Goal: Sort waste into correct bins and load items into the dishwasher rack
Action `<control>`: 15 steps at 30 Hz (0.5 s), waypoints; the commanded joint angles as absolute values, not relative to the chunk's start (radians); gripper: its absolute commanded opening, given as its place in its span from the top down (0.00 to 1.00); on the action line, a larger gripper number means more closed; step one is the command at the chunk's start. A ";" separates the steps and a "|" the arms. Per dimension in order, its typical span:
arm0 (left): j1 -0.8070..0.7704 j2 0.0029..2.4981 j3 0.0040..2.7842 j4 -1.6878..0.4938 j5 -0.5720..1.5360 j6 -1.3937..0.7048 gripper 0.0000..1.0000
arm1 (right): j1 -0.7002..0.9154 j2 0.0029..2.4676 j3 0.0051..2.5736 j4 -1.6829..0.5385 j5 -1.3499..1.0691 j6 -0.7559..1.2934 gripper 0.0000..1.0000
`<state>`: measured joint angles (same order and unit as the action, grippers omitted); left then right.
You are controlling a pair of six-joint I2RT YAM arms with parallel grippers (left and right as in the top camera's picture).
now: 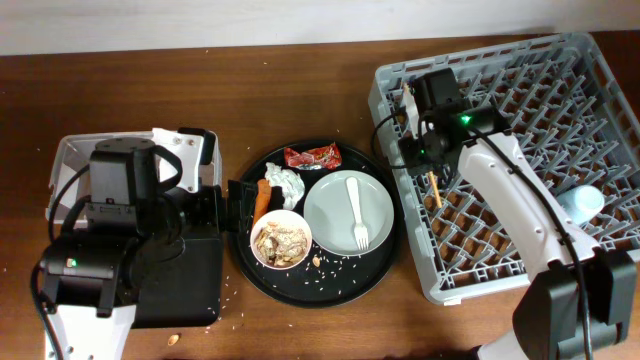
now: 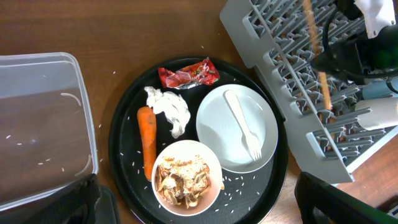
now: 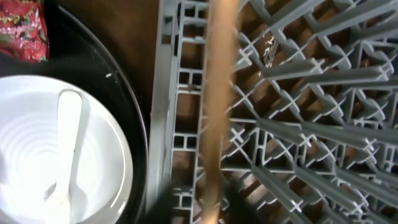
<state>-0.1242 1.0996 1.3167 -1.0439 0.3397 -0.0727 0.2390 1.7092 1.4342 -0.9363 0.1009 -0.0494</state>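
Dark brown wooden table (image 1: pixel 300 90) under even light, pale wall strip (image 1: pixel 200 20) along far edge.

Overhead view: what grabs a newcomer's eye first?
The big grey rack fills the right side, and the right gripper is letting go of a chopstick over its left edge. At centre, the round black tray is crowded with a plate and fork, a bowl of scraps, a carrot and a red wrapper.

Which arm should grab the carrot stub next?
Left. Its open pincer sits right beside the carrot stub, with the clear tub on its side. The right pincer is over the dishwasher rack, apparently letting go of the chopstick.
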 commanded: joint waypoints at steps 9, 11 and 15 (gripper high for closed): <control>-0.124 1.095 1.320 -1.042 0.340 -0.081 0.01 | 0.501 1.564 1.525 -1.145 -0.158 0.205 0.35; -0.124 1.095 1.320 -1.042 0.340 -0.081 0.01 | 0.544 1.605 1.524 -1.137 -0.119 0.285 0.31; -0.124 1.095 1.320 -1.042 0.340 -0.081 0.01 | 0.505 1.801 1.523 -1.113 -0.062 0.406 0.32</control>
<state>-0.1242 1.0996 1.3167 -1.0443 0.3397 -0.0727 0.5312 1.7367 1.5219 -1.1267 -0.1009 0.3458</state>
